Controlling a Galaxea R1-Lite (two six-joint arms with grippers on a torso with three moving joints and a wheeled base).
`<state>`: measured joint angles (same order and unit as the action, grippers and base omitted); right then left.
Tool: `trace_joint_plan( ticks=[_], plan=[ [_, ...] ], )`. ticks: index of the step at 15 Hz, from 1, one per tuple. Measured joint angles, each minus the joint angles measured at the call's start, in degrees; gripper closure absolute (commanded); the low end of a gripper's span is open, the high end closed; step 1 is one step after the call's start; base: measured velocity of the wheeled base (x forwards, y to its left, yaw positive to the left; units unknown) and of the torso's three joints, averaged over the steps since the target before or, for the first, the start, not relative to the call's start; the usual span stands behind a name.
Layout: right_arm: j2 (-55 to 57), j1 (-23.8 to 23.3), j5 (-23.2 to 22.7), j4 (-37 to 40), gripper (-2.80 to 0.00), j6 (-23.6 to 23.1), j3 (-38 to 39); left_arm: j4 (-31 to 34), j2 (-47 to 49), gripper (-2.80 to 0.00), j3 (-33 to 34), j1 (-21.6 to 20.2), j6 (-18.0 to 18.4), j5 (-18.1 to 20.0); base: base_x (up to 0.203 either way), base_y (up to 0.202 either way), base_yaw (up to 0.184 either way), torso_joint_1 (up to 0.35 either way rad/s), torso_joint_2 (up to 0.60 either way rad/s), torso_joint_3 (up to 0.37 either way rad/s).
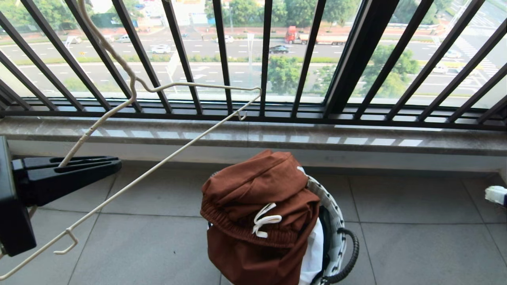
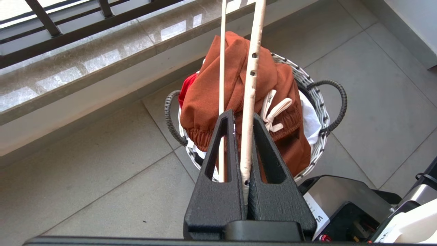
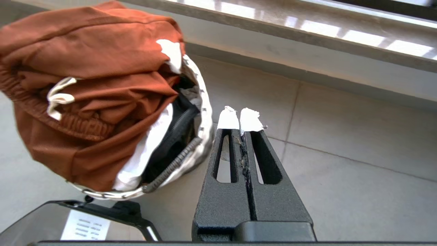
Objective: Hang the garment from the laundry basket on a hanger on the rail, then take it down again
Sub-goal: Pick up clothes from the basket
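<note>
**Hanger clamped, shorts in basket**

Left hand (image 1: 115, 163), at far left, gripped the cream hanger (image 1: 158, 162) by one arm. Rust-brown garment (image 1: 257, 209) lay heaped over the laundry basket (image 1: 336, 221) on the floor. Right hand (image 3: 239, 118), fingers pressed together and empty, hovered just right of the basket.

Both grippers are matte black, textured plastic wedges with long triangular cut-outs in each finger. The right gripper (image 3: 239, 119) has white tape on its fingertips (image 3: 250, 120); the left gripper (image 2: 243, 119) shows bare black. A silver-and-black base panel (image 2: 344, 201) carries a white printed label.
</note>
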<state>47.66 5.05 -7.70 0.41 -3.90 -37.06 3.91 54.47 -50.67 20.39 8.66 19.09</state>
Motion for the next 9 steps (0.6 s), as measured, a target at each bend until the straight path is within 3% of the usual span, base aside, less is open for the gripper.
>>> trace_joint_plan(
  ticks=[6, 9],
  plan=[
    [20.0, 13.6, -1.2, -5.7, 0.0, 0.6, -9.6, 0.2, 0.0, 0.0, -1.6, 0.0, -1.5, 0.1, 0.0, 0.0, 0.0, 0.0, 0.0, 0.0],
    [29.2, 16.8, -8.8, -8.8, 0.0, 0.2, -14.6, 0.1, -0.6, 0.0, -2.8, 0.1, -4.2, 0.1, 0.0, 0.0, 0.0, 0.0, 0.0, 0.0]
  ],
)
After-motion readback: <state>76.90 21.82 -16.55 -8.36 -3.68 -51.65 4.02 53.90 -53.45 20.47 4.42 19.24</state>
